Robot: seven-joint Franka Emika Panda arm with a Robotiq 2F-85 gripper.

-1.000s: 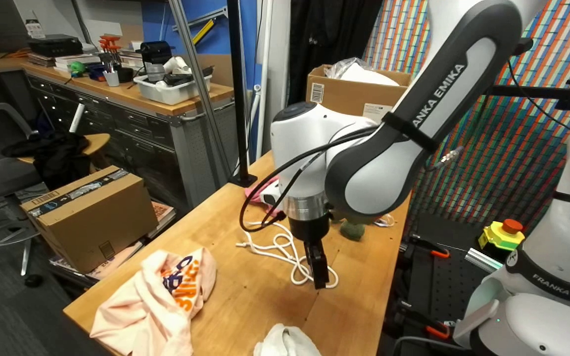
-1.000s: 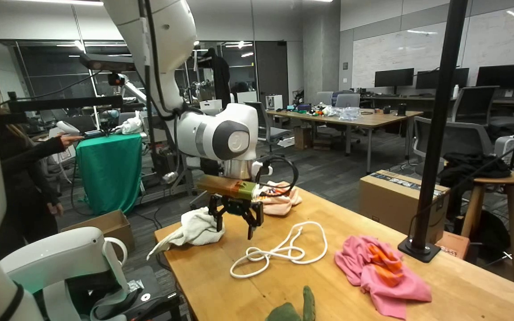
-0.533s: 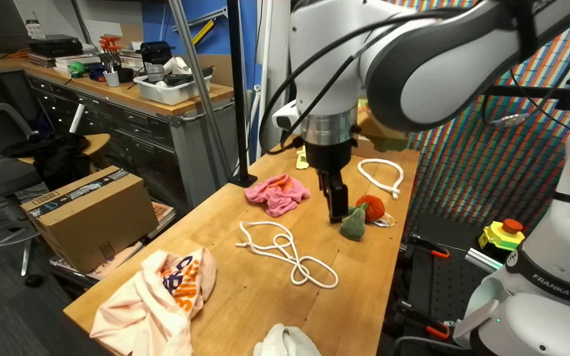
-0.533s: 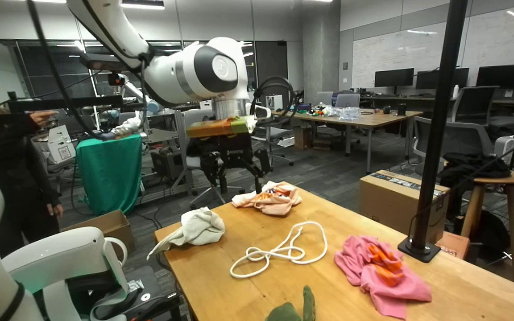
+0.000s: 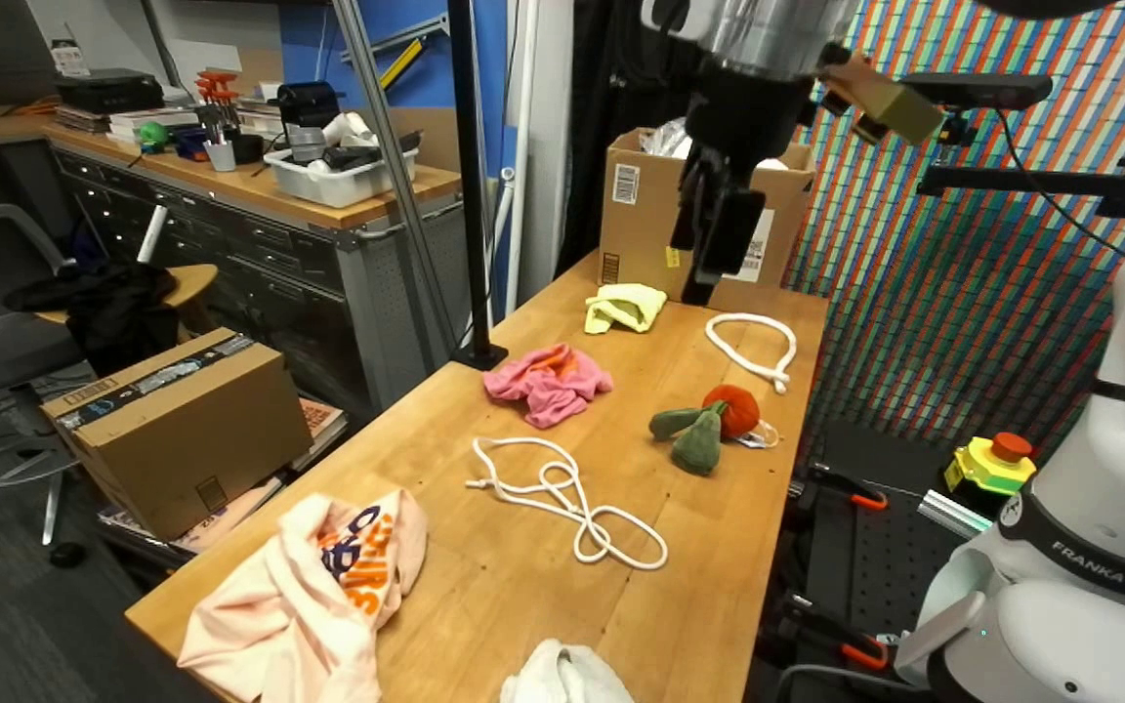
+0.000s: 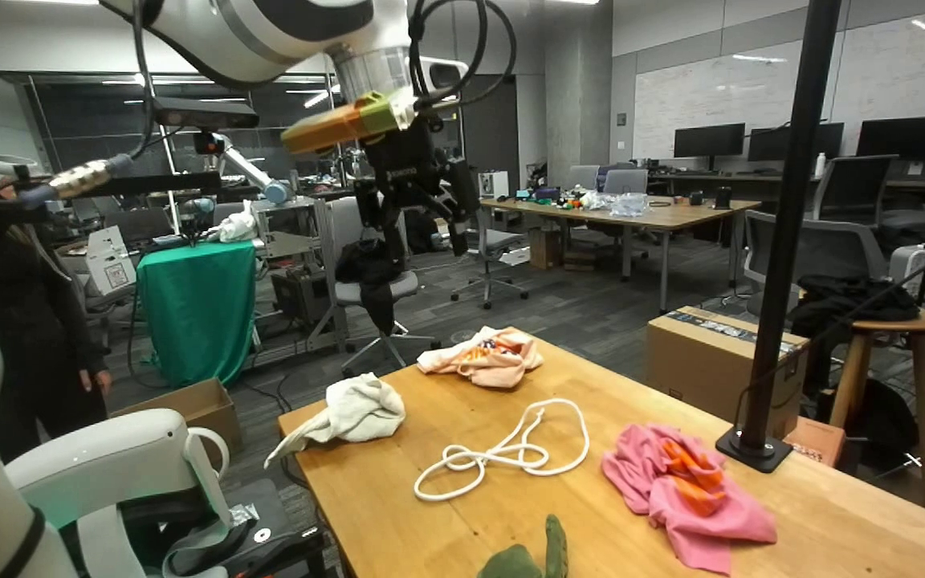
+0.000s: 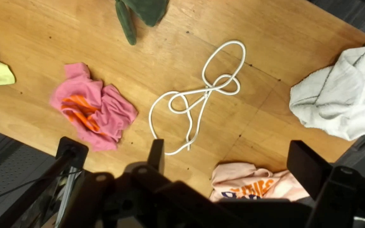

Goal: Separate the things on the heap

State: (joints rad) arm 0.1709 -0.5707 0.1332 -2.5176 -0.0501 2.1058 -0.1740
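Pale wood shows between the things on the table (image 5: 680,605), and a whiteboard (image 6: 711,96) spans the far wall of the room. Since a second ago the arm (image 6: 270,48) has climbed from low over the table to well above it, while the long white rope (image 7: 209,89), pink cloth (image 7: 95,107), peach cloth (image 5: 318,596) and white cloth (image 6: 360,409) lie just where they did. Its rise uncovers, in an exterior view, the yellow cloth (image 5: 626,307), the smaller rope (image 5: 746,363) and the green-and-red plush (image 5: 702,439). No heap is visible, so I judge the separating nearly or wholly finished and this lift a retreat; only the plush pieces lie touching, and I cannot tell whether they are one toy. Held high, the gripper (image 7: 227,155) points downward with a lean, its fingers spread wide and nothing between them; any further sorting would call for a fresh descent.
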